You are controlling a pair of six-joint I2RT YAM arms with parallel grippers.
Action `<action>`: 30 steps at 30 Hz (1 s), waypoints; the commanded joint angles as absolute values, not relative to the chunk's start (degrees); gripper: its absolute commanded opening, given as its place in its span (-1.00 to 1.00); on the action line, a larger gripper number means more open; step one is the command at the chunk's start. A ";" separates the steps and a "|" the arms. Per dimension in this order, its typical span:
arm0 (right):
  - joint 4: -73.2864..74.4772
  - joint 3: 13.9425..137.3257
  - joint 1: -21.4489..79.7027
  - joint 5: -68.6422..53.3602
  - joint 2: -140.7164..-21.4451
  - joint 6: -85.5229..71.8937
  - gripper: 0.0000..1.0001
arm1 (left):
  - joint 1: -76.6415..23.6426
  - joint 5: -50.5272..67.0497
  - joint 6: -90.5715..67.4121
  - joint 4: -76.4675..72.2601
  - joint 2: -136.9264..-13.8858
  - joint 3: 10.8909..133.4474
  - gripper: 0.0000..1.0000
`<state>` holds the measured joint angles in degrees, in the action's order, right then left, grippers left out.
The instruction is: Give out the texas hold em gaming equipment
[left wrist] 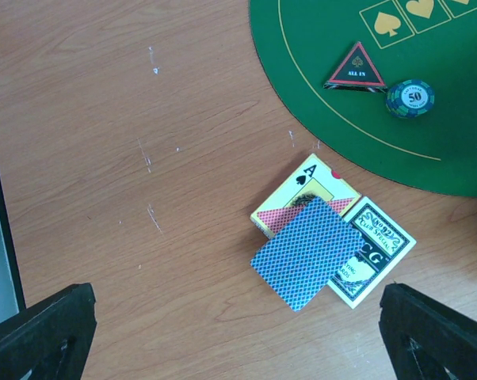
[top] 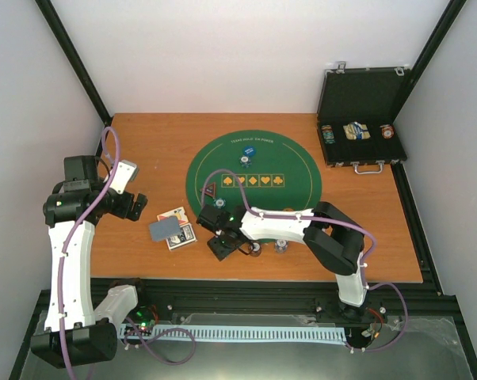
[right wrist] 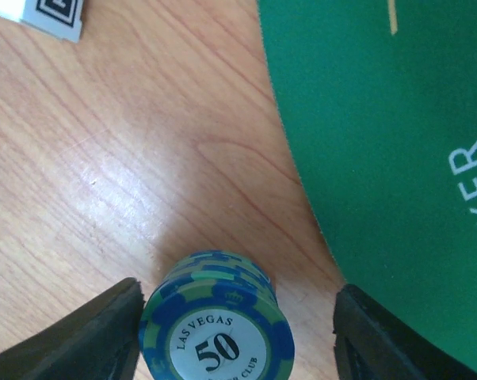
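The right gripper [right wrist: 234, 336] hangs over the wooden table [right wrist: 104, 158] with its fingers [right wrist: 88, 336] spread. An upright stack of blue-and-green poker chips [right wrist: 216, 332] stands between them, face marked 50 up. It sits close against the finger at 9 o'clock, touching or nearly so, and well apart from the finger at 3 o'clock. The stack is on bare wood, just off the edge of the round green mat [right wrist: 381, 119], which lies toward 1 o'clock.

The left gripper [left wrist: 238, 340] also has its fingers spread wide, holding nothing. Ahead of them, toward 12 o'clock and slightly nearer the 3 o'clock finger, a blue-backed playing card [left wrist: 306, 253] lies face down. Its long axis runs from between 7 and 8 o'clock to between 1 and 2 o'clock. It overlaps a yellow-and-red ace-of-spades pack [left wrist: 302, 186] and a black-and-white pack [left wrist: 379, 252]. On the mat, a black-and-red triangle marker [left wrist: 356, 70] points to 12 o'clock, touching a single 50 chip [left wrist: 410, 98] at its 4 o'clock.
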<state>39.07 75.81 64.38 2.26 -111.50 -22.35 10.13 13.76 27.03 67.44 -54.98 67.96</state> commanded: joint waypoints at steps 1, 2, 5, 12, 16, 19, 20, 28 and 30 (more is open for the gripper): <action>38.10 77.02 64.93 2.39 -111.99 -22.62 0.22 | 10.58 14.27 27.32 68.73 -54.16 69.87 1.00; 38.18 77.20 64.98 2.31 -112.14 -22.52 0.19 | 10.58 14.20 27.32 68.73 -54.19 69.87 1.00; 38.32 77.39 64.95 2.46 -112.65 -22.57 0.12 | 10.51 14.14 27.33 68.74 -54.06 70.04 1.00; 38.23 77.24 64.95 2.40 -112.60 -22.71 -0.05 | 10.58 13.83 27.58 68.64 -53.88 70.20 1.00; 38.44 77.53 64.97 2.71 -112.12 -22.72 -0.22 | 10.61 14.03 27.50 68.73 -54.01 70.56 1.00; 39.13 78.05 64.90 2.73 -111.50 -22.69 -0.31 | 10.60 14.11 27.44 68.77 -54.02 70.71 1.00; 39.33 78.25 64.93 2.72 -111.00 -22.73 -0.34 | 10.61 14.19 27.44 68.81 -54.05 70.67 1.00; 41.75 80.57 65.01 2.99 -107.79 -22.60 -0.44 | 10.56 14.19 27.50 68.82 -54.00 70.75 1.00; 42.59 81.26 64.96 3.55 -106.98 -22.45 -0.44 | 10.54 14.30 27.51 68.94 -54.05 70.88 1.00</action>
<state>40.93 78.39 64.38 2.37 -110.85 -22.35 10.13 13.74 27.03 67.83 -54.87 68.34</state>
